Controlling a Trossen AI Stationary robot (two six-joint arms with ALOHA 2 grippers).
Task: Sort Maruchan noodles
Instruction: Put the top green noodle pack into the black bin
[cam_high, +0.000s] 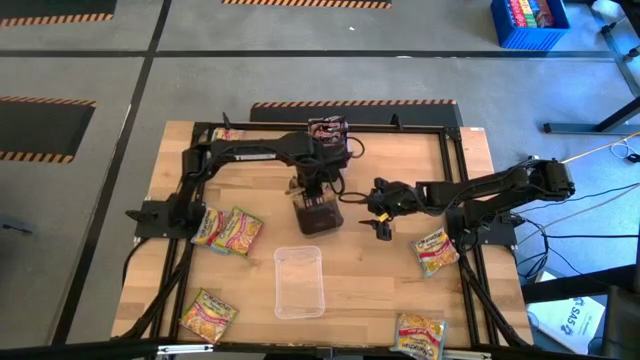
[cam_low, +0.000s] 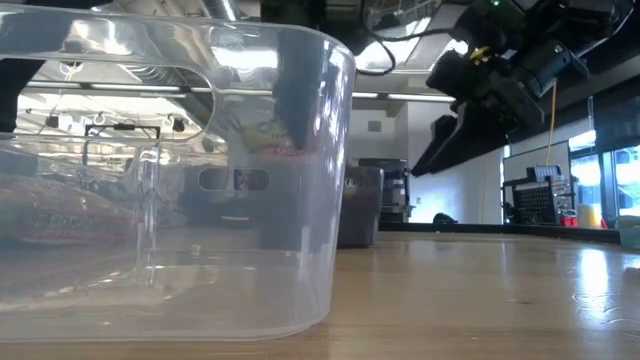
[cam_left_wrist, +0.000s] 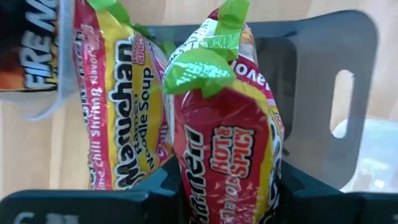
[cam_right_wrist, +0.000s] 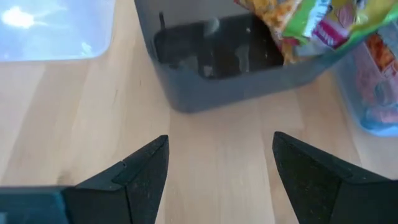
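My left gripper is at the table's middle, pointing down over a dark grey bin, shut on a red, yellow and green Maruchan packet. A second packet stands on end beside it. My right gripper waits open just right of the bin, nothing between its fingers. Loose packets lie flat on the table at the left, near left, right and near right. My left gripper pinches the packet between its two fingers at its upper end, coming from above and pointing down. The packet hangs upright below the fingers, its green crimped end lowest, over the bin's opening. Whether that end touches the bin cannot be told.
An empty clear tray stands near the front, below the grey bin. Another clear tray with dark packets stands at the far side. A black frame runs around the table's edges.
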